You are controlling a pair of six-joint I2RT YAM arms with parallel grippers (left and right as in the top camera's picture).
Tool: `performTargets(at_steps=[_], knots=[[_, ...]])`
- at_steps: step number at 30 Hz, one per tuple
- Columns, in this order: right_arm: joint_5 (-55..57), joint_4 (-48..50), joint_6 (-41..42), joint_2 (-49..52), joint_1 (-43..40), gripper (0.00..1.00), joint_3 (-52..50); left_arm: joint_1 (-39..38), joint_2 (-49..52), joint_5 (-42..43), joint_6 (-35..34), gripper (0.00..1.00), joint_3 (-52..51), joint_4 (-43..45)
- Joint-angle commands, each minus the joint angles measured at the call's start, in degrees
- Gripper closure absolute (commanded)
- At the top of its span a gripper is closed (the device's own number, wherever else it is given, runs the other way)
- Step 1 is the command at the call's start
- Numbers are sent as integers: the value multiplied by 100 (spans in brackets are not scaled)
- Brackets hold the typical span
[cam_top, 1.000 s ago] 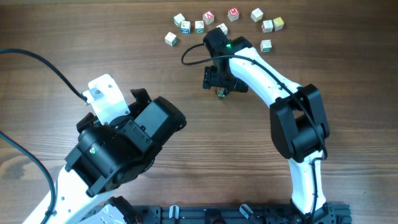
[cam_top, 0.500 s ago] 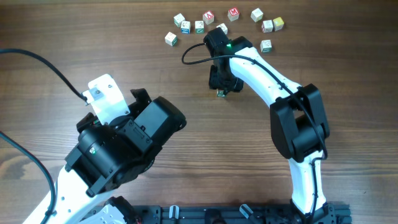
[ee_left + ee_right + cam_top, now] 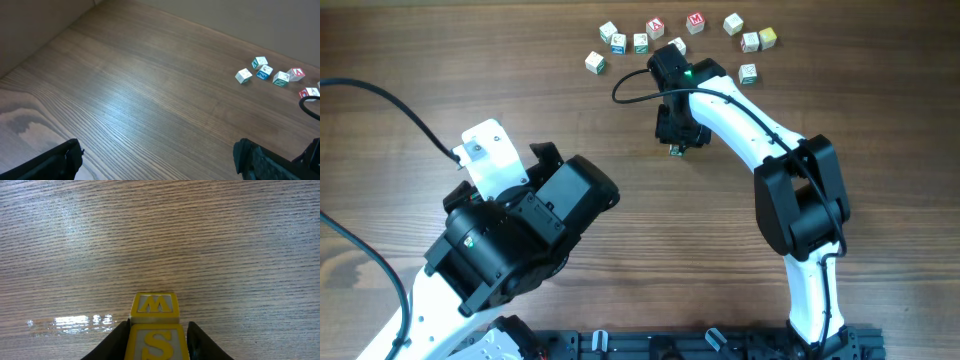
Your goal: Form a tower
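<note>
Right gripper (image 3: 158, 326) has closed from spread to pinch the S cube (image 3: 156, 341), which touches the M cube (image 3: 154, 305), likely the tower (image 3: 675, 150) mid-table; left gripper (image 3: 157, 155) spread.

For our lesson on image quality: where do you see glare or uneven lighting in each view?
Overhead: even light, table sharp, no hard glare. Left wrist: soft pale sheen mid-table. Right wrist: bright glare streak left of the sharp S cube.

Right wrist view, lower centre: M cube (image 3: 155, 304), yellow-bordered face reads "M". Directly below it at the frame's bottom edge, S cube (image 3: 157, 342) reads "S". Overhead, upper centre: loose cubes (image 3: 695, 19), lettering too small to read.
</note>
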Motion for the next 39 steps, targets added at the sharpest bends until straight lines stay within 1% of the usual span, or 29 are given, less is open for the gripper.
performTargets(at_steps=[1, 3, 4, 17, 22, 28, 29, 31, 35, 39], knots=[[-101, 33, 42, 63, -20, 60, 101, 7, 22, -13, -96, 0, -20, -4], [-142, 70, -22, 63, -20, 46, 101, 4, 22, -13, -96, 0, -20, -2], [-146, 87, -22, 63, -20, 42, 101, 7, 22, -13, -96, 0, -20, -4], [-380, 177, -151, 105, -116, 39, 101, 7, 22, -13, -96, 0, -20, -4], [-568, 223, -166, 173, -181, 39, 101, 7, 22, -13, -96, 0, -20, -4], [-544, 254, -164, 251, -188, 40, 101, 7, 22, -13, -96, 0, -20, -4], [-544, 262, -162, 251, -188, 41, 101, 7, 22, -13, -96, 0, -20, -4], [-540, 267, -162, 251, -190, 46, 101, 7, 22, -13, -96, 0, -20, -4], [-540, 267, -155, 254, -190, 50, 101, 7, 22, -13, -96, 0, -20, -4], [-540, 267, -153, 256, -190, 58, 101, 7, 22, -13, -96, 0, -20, -4]])
